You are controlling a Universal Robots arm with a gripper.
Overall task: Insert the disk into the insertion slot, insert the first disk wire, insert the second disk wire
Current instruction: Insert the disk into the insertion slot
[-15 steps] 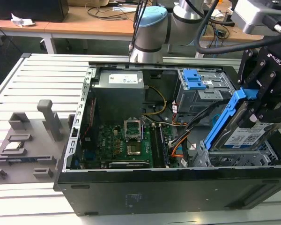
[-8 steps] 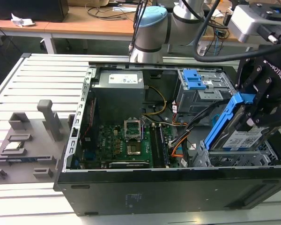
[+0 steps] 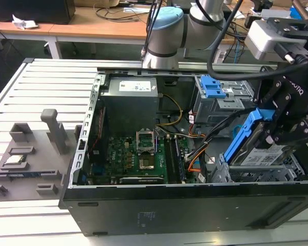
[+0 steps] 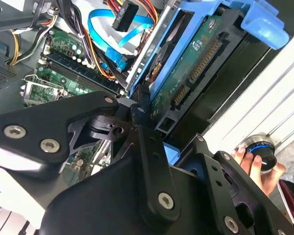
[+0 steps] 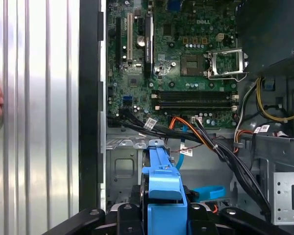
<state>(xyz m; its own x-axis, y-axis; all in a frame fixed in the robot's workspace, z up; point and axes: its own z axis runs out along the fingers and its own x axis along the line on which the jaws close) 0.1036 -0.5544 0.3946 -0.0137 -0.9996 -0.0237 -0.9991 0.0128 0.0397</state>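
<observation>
The disk (image 3: 266, 155), silver with a white label in a blue carrier, stands steeply tilted over the slot (image 3: 222, 171), the low perforated cage at the exterior view's right end of the open case (image 3: 143, 215). Its long axis slopes from a raised end down into the slot's mouth. The low end is nearest the motherboard (image 3: 143, 154), so the disk reads as partly entered and not lying flat. Your gripper (image 3: 269, 125) sits at the raised end, above and just outward of the slot, with its fingers clamped on the carrier's blue frame. In the first wrist view, that frame runs straight out from between the fingers toward the motherboard. The first wire (image 5: 176, 122), orange, red and black, and the light-blue second wire (image 4: 105, 27) lie loose close beside the slot on the motherboard side.
</observation>
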